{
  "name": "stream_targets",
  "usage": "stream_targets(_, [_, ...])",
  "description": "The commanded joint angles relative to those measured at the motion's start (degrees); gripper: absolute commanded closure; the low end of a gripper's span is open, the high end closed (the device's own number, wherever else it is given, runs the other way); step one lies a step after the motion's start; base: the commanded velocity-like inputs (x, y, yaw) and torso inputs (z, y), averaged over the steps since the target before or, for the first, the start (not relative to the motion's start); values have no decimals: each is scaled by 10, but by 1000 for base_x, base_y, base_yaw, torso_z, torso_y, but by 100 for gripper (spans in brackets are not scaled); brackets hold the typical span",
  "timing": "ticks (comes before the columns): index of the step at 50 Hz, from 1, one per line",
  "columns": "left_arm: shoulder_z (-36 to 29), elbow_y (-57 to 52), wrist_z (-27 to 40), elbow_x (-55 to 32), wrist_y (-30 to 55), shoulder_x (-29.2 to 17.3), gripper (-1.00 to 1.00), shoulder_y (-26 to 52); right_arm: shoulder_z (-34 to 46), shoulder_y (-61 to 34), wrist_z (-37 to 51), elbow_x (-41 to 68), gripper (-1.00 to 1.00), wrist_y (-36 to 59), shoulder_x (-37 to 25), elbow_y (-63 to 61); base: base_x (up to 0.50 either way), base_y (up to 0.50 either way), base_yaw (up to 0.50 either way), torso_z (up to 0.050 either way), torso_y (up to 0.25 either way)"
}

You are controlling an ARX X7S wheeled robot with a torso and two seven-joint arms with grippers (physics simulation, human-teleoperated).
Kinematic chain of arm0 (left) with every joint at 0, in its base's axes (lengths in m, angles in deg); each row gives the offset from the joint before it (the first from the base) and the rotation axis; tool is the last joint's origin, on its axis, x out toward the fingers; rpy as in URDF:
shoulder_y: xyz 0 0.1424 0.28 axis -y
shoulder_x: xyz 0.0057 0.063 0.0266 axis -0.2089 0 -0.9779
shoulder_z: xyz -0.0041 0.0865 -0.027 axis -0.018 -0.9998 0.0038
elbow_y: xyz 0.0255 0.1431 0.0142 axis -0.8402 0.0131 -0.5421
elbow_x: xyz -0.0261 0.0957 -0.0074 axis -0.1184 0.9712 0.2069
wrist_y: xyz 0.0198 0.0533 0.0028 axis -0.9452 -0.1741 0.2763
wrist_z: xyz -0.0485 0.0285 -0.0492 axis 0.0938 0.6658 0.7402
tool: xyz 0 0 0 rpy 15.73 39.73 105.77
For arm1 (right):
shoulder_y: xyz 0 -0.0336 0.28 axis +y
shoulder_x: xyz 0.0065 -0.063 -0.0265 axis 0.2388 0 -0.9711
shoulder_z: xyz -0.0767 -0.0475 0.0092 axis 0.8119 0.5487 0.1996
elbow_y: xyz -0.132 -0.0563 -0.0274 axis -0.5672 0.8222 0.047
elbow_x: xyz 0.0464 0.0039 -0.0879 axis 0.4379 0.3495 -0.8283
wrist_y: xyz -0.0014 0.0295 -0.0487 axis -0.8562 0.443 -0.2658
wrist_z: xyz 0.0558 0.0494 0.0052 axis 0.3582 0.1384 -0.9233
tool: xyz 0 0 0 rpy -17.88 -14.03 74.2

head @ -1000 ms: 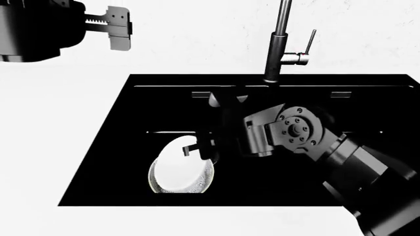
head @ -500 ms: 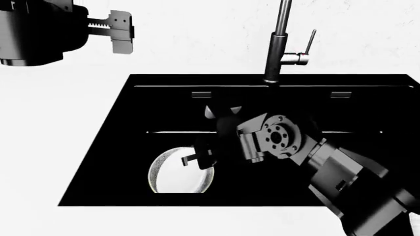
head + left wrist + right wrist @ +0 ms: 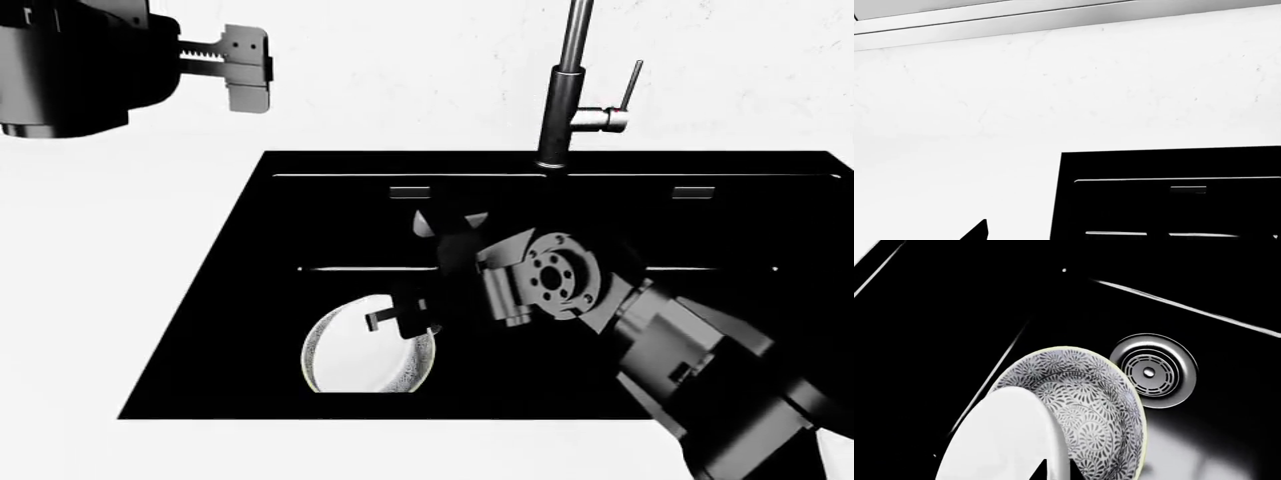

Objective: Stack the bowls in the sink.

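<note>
Holding white bowl [image 3: 1004,440] over patterned bowl [image 3: 1094,405]: right gripper [image 3: 400,318].

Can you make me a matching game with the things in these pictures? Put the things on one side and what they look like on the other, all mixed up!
Things:
1. patterned bowl
2. plain bowl
3. drain
4. faucet

Looks:
A. tall dark metal, behind the sink
B. round steel, on the sink floor
C. grey-black flowers, pale rim
D. all white, no pattern

Pairs: 1-C, 2-D, 3-B, 4-A
</note>
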Motion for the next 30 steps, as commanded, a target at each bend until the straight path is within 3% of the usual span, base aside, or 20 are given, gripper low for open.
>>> stream_targets(1, [0,0,-4,3,-1,1,-100,-3,-1,-2,-17,-12,100,-10,18,27,0,0,0,0,0])
stream_targets(16, [0,0,-10,7,-4,2,-100,-10,36,-18,-92,-52,100,-24,93,176,0,0,0,0,0])
stream_targets(30, [2,-5,-12,8,-7,-2,-100,-17,136,-32,-103,43,100,-64,96,187,0,0,0,1,1])
